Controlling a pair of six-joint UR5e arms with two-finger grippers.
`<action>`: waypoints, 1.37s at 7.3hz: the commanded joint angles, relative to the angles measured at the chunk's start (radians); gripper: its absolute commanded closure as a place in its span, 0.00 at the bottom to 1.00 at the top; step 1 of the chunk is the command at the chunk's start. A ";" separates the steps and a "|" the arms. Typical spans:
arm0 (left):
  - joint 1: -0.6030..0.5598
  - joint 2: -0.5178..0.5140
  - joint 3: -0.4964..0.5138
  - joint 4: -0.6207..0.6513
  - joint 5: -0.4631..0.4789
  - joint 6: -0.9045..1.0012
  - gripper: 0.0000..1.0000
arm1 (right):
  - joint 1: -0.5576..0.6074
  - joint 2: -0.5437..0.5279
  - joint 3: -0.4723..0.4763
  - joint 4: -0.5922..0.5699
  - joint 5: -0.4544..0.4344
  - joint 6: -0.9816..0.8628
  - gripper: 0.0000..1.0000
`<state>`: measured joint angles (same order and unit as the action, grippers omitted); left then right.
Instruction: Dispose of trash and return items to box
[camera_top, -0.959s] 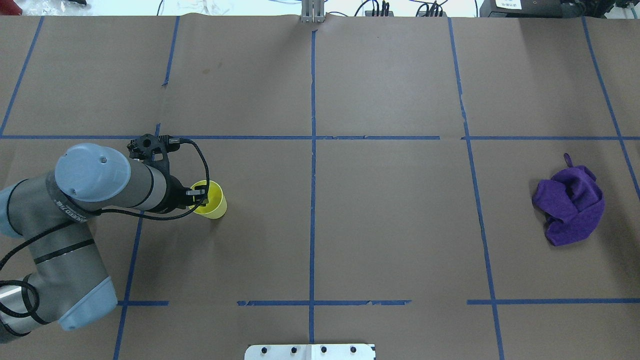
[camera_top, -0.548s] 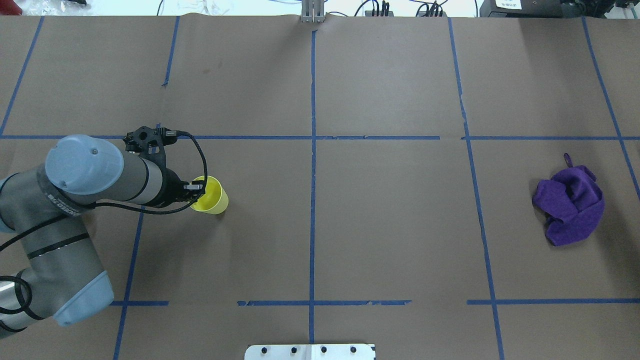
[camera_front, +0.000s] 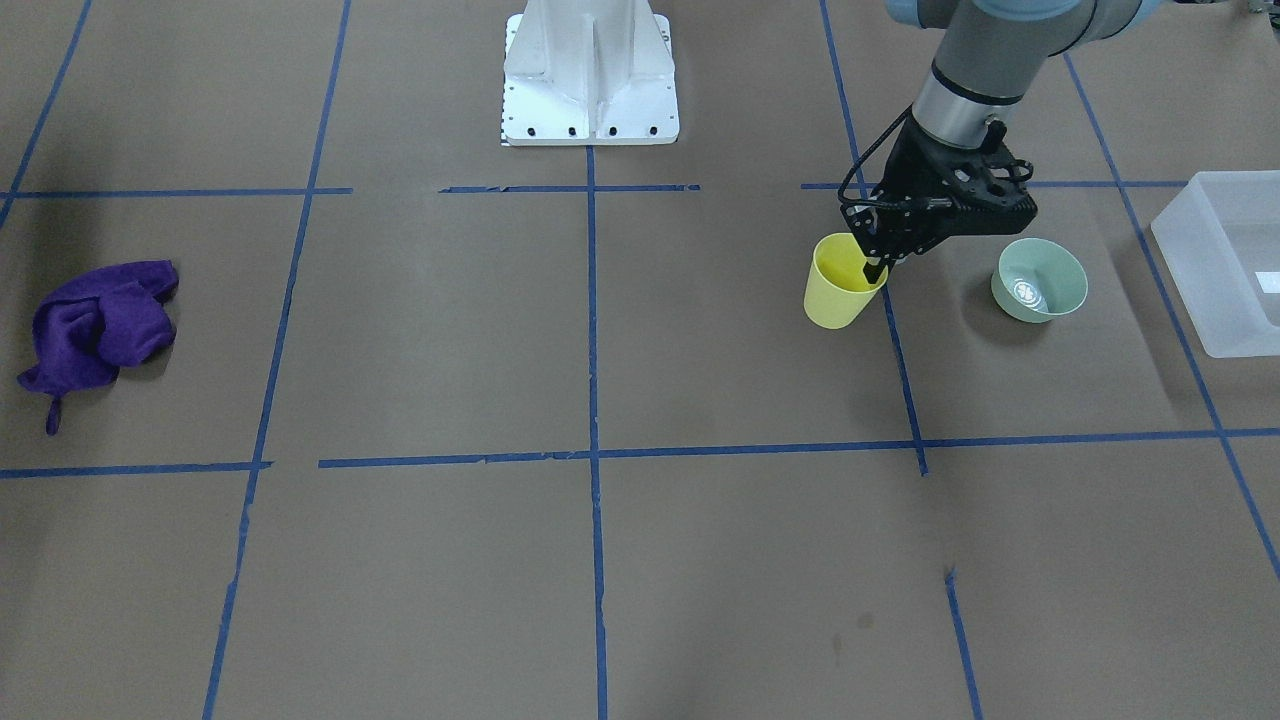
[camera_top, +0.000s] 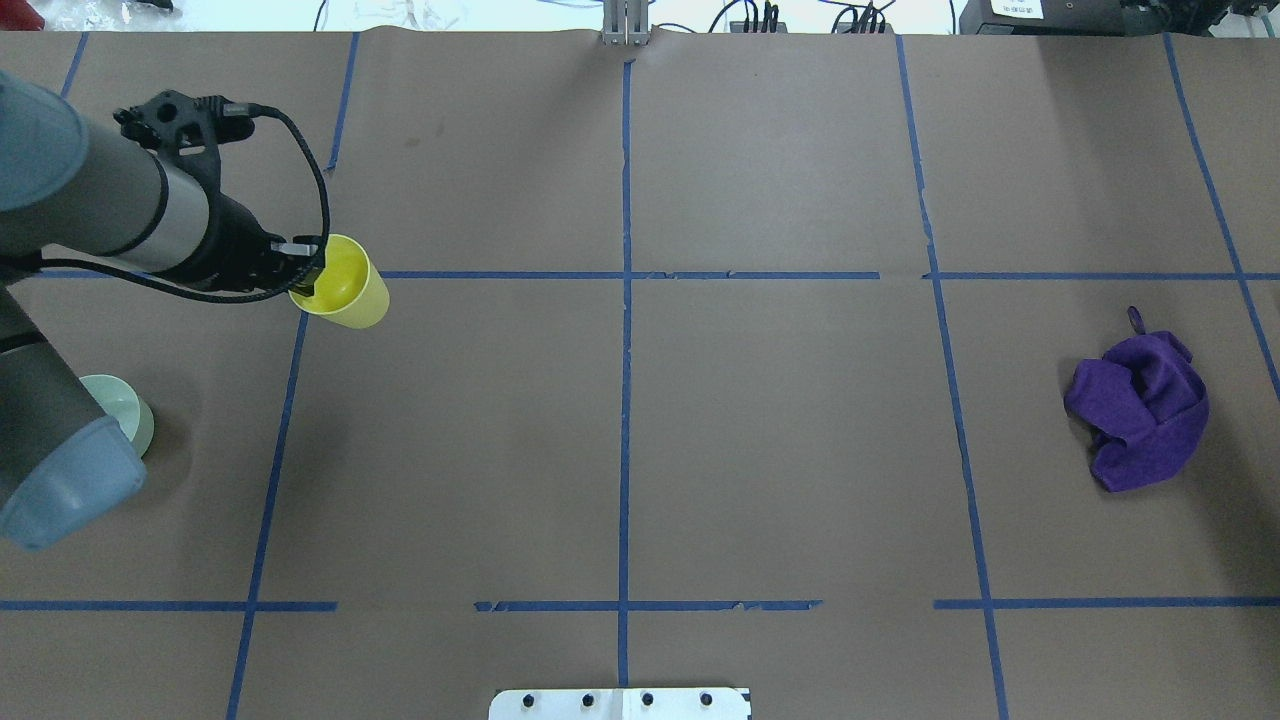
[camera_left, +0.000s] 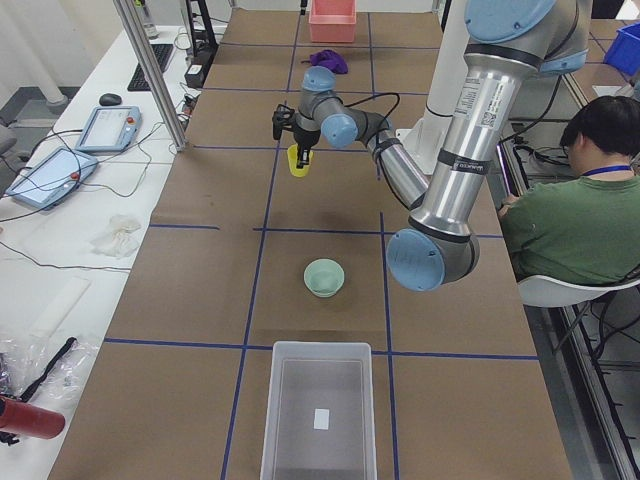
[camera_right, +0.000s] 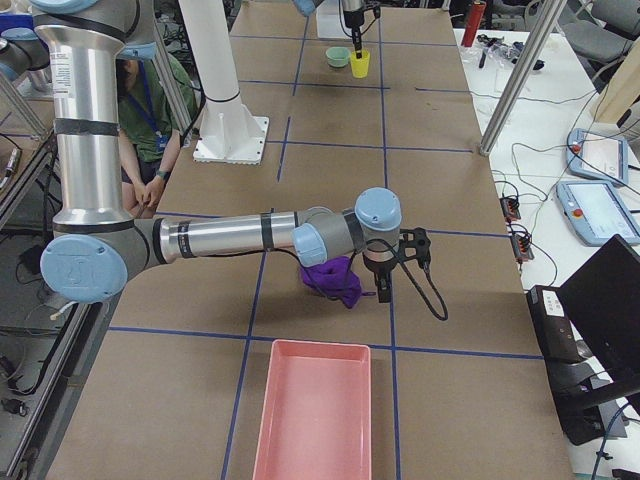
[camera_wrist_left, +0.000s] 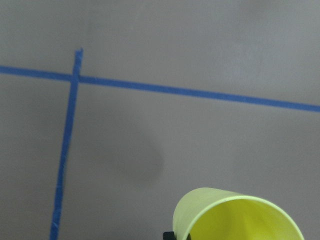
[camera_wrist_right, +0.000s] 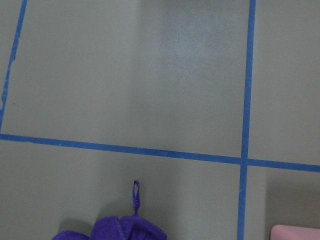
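Observation:
My left gripper (camera_front: 874, 266) is shut on the rim of the small yellow cup (camera_front: 840, 297) and holds it tilted, a little above the table. In the overhead view the left gripper (camera_top: 308, 256) and the cup (camera_top: 350, 290) are at the far left. The cup's mouth fills the bottom of the left wrist view (camera_wrist_left: 240, 217). The pale green bowl (camera_front: 1040, 280) stands on the table between the cup and the frosted box (camera_front: 1225, 262). The arm half hides the bowl in the overhead view (camera_top: 128, 405). My right gripper (camera_right: 384, 288) hangs over a purple cloth (camera_right: 335, 277); I cannot tell whether it is open or shut.
The purple cloth (camera_top: 1140, 410) lies crumpled on the robot's right side. A pink tray (camera_right: 310, 410) sits at the table's right end. The robot's white base (camera_front: 590, 75) is at the near edge. An operator (camera_left: 575, 200) sits beside the table.
My left arm has lifted the yellow cup and carried it away from the robot and to the left. The green bowl has come into view under the arm.

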<state>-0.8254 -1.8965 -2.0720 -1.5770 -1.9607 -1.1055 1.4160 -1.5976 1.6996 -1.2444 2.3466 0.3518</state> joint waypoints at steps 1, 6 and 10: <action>-0.111 -0.012 -0.026 0.049 -0.044 0.123 1.00 | -0.126 -0.096 0.040 0.189 -0.059 0.231 0.00; -0.366 0.008 -0.008 0.193 -0.064 0.594 1.00 | -0.373 -0.143 0.063 0.191 -0.202 0.337 0.00; -0.570 0.039 0.134 0.190 -0.069 1.011 1.00 | -0.448 -0.142 0.038 0.184 -0.270 0.343 0.40</action>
<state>-1.3258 -1.8644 -1.9922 -1.3821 -2.0280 -0.2239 0.9749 -1.7407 1.7447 -1.0597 2.0808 0.6945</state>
